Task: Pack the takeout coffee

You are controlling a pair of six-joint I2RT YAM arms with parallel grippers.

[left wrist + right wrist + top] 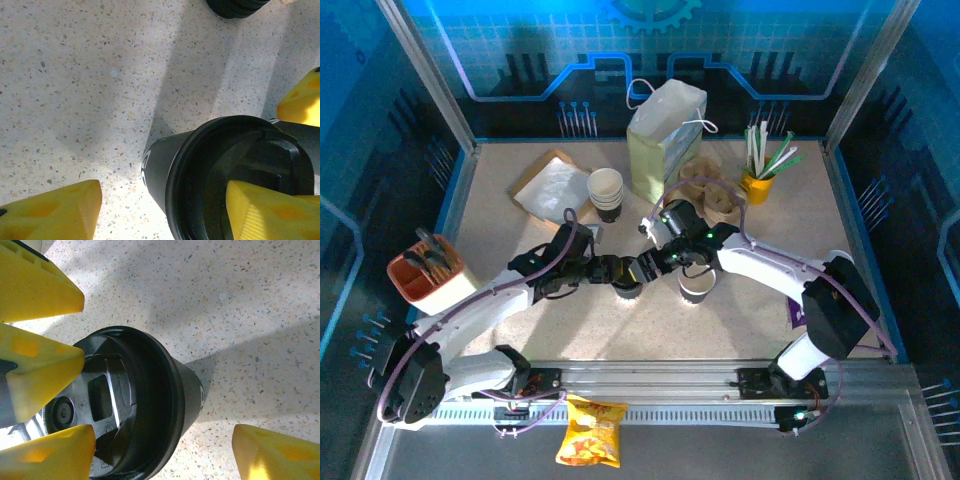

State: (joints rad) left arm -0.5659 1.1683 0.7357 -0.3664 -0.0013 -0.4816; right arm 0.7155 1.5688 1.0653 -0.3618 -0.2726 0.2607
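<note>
straddling the cup (pixel 627 290) from both sides: left gripper (pixel 160 212) and right gripper (pixel 160 455), each with jaws spread, neither squeezing. one left finger (pixel 265 210) lies over the lid (pixel 105 400); contact unclear. cup stands well in front of the bag (pixel 665 140), on the arms' side.

handling, judged: thin wall, light, dents if pinched hard. fill unknown, so keep it upright. lid is slick plastic and could pop off. hold the wall just under the rim, not the lid.

bag upright, mouth up. cord handles (pixel 642 92) flop at the opening and may snag. lidless cup stack (pixel 606 192) just left-front of the bag, cardboard carriers (pixel 715 195) right-front: both flank the path in. single open paper cup, well in front of the bag, slightly right.
</note>
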